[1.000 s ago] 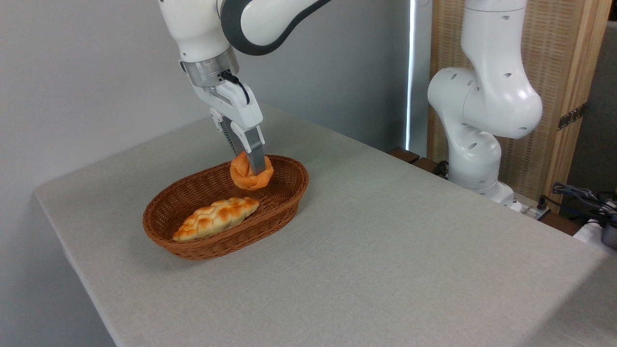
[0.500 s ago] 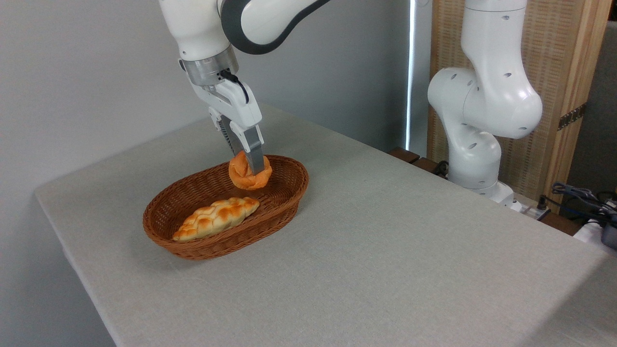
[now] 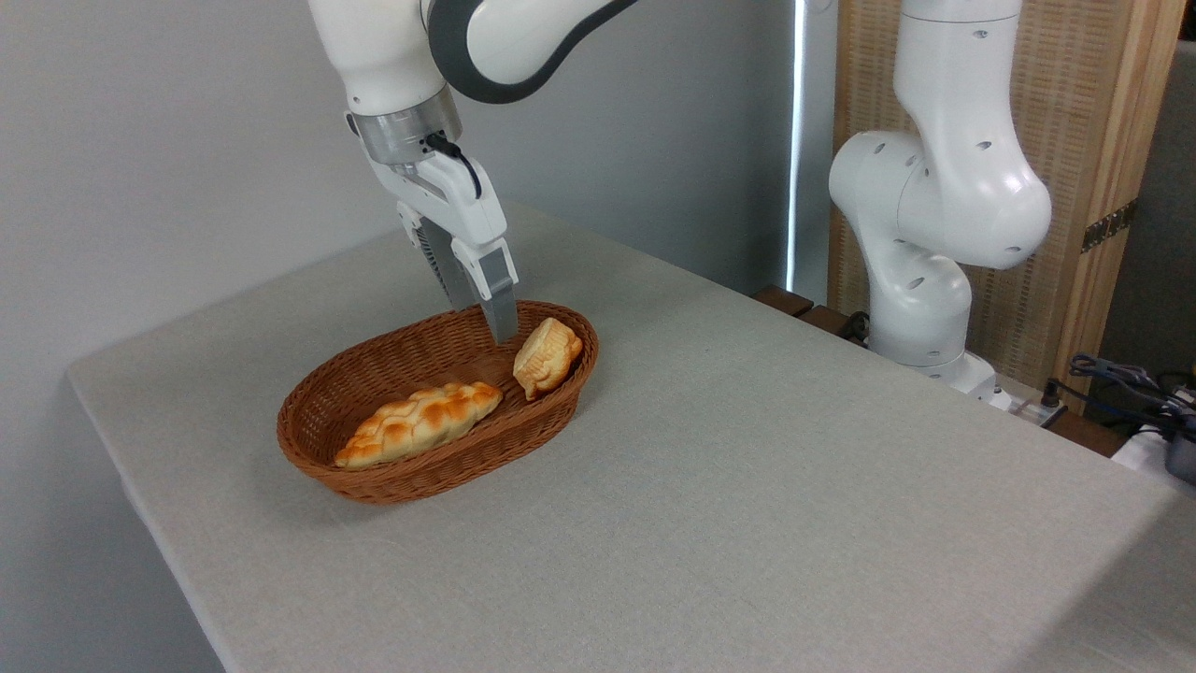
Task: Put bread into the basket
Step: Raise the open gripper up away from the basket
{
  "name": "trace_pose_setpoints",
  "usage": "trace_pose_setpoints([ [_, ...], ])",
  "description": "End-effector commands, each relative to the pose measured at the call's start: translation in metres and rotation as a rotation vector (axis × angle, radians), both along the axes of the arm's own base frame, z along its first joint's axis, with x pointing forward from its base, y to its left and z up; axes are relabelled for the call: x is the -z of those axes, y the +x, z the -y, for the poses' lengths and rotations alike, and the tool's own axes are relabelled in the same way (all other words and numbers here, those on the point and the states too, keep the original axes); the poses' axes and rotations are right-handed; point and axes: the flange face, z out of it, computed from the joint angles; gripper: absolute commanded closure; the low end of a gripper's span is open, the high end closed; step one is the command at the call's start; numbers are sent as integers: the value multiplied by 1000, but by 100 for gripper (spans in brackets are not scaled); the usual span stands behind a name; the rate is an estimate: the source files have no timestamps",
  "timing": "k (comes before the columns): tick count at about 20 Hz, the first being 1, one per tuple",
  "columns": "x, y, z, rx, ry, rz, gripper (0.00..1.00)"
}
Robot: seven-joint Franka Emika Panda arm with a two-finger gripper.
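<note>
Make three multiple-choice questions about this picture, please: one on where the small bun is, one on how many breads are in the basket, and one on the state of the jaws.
1. Where is the small bun?
A. On the table beside the basket
B. In the basket, leaning on its right-end wall
C. Between the jaws, in the air

2. How many breads lie in the basket?
A. One
B. Two
C. Three

3. In what state are the jaws?
A. Shut on the bun
B. Shut on the braided loaf
C. Holding nothing, above the basket

Answers:
1. B: the bun rests tilted against the inner wall at the right end of the basket, its pale underside showing.
2. B: only the bun and the braided loaf are inside.
3. C: the gripper hangs over the basket with nothing between the jaws; the bun lies apart, to its right.
</note>
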Motion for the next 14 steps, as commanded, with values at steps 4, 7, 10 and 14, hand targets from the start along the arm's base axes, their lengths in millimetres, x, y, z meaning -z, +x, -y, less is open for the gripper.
trace_pose_setpoints([
  [4,-58,28,-34,-94,-61,117,0],
  [7,-84,46,-60,-145,-100,162,0],
  [10,-109,59,-82,-133,-110,199,0],
  [14,-129,62,-129,-28,-94,143,0],
])
